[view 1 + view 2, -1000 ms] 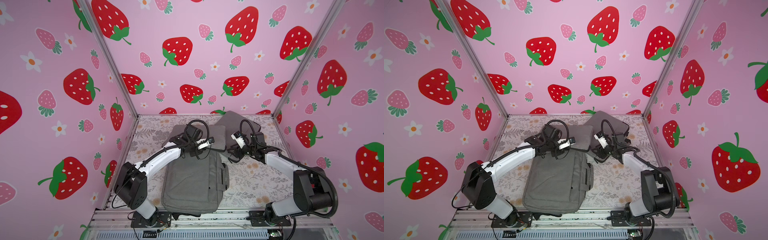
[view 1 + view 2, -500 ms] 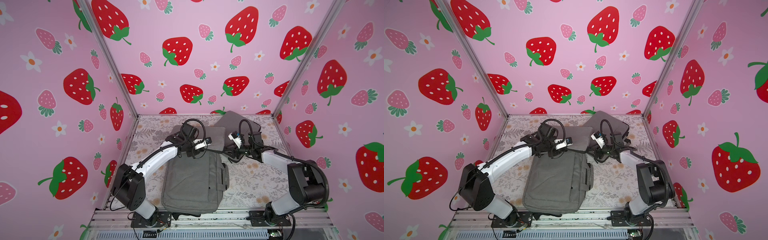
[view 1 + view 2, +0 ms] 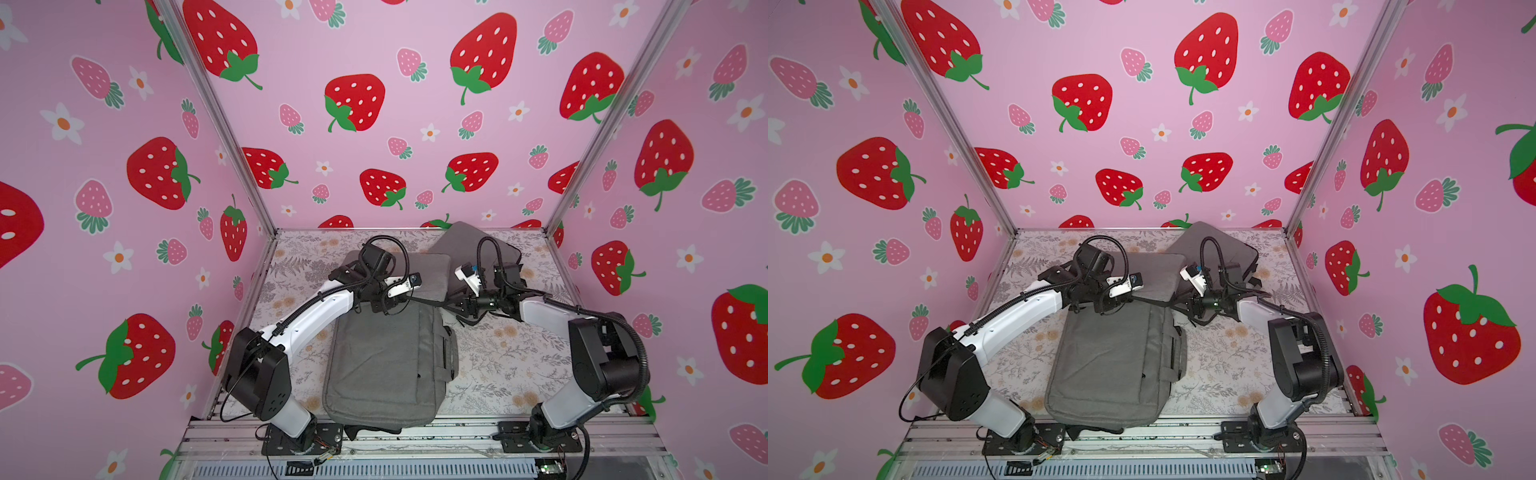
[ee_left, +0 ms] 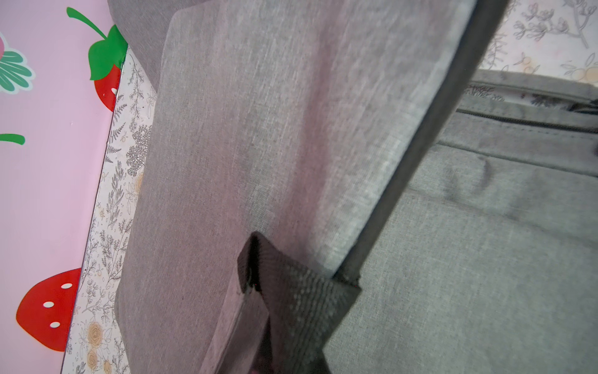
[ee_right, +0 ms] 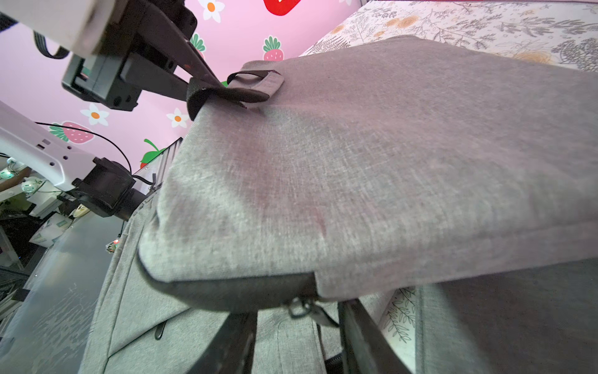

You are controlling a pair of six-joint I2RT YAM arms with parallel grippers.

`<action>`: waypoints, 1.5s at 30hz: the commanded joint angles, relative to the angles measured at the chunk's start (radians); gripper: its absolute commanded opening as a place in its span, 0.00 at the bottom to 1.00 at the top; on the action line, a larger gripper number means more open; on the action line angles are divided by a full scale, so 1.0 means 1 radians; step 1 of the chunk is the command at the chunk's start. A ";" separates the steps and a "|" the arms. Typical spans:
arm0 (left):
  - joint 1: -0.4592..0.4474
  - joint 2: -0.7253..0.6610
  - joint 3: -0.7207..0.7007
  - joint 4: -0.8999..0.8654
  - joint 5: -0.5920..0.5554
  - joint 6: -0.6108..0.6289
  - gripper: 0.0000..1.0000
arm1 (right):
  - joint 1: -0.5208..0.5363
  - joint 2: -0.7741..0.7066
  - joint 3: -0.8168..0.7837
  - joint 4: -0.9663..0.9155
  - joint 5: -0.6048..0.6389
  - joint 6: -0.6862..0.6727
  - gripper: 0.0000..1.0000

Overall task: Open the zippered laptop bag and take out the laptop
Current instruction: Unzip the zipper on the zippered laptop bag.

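- The left gripper [image 5: 202, 85] is seen left of centre in both top views, reaching toward the middle. Its jaws are pressed together on a black strap [image 4: 301, 298] sewn to the laptop bag.
- The gray laptop bag [image 3: 419, 270] is placed just below the centre of both top views. It is laid over the upper end of a larger gray bag [image 3: 382, 365], which fills the lower middle of the bench [image 3: 511, 357].
- A dark zipper edge [image 4: 420, 155] is shown along the laptop bag's side that faces the larger gray bag, starting beside the held strap.
- In the right wrist view, a small metal zipper pull [image 5: 302, 307] is seen hanging at the laptop bag's nearest corner, lower centre of the frame.
- The right gripper [image 5: 299, 311] is set right of centre in both top views, at that corner. Its fingers [image 5: 233, 343] are held apart with the zipper pull between them; contact with the pull cannot be told.
- A darker gray bag [image 3: 461, 241] is seen at the upper right of the bench, against the back wall.
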 commanded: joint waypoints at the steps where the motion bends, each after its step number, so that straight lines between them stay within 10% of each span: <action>1: -0.001 0.013 0.059 -0.017 0.057 -0.005 0.00 | 0.007 -0.048 0.010 -0.005 -0.084 -0.034 0.40; 22: 0.003 0.019 0.066 -0.037 0.030 -0.001 0.00 | -0.005 -0.065 -0.036 0.000 -0.041 -0.013 0.06; 45: -0.009 0.089 0.118 -0.043 -0.053 -0.121 0.00 | 0.110 -0.283 -0.134 -0.111 0.312 -0.067 0.00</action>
